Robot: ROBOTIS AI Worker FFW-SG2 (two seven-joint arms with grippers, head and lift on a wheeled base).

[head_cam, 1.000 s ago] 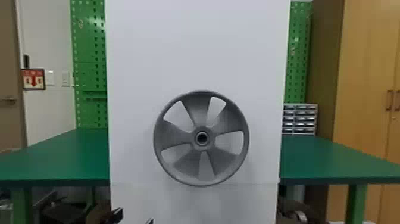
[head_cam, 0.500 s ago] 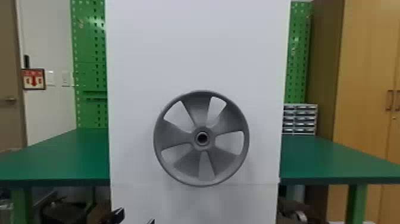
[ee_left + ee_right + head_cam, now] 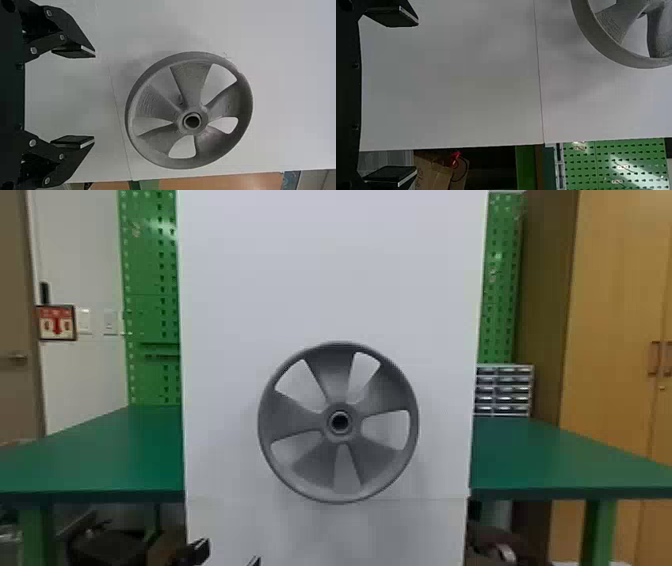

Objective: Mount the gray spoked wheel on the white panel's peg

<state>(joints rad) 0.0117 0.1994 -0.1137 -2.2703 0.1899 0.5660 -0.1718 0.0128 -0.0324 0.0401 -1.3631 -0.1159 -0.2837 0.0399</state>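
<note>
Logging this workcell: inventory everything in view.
Spoked wheel: 1, gray, before panel
Tall flat panel: 1, white, centre
Flat tabletop: 2 stretches, green, flanking panel
Perforated pegboard: 2 stretches, green, behind
Drawer unit: 1, gray, right
Wooden cabinet: 1, tan, far right
Door: 1, brown, far left
Wall sign: 1, red, left
Wall plates: 2, white, beside sign
Clutter: count unclear, brown and black, beneath tabletop
Left end effector, right end effector: 2, black, before panel
</note>
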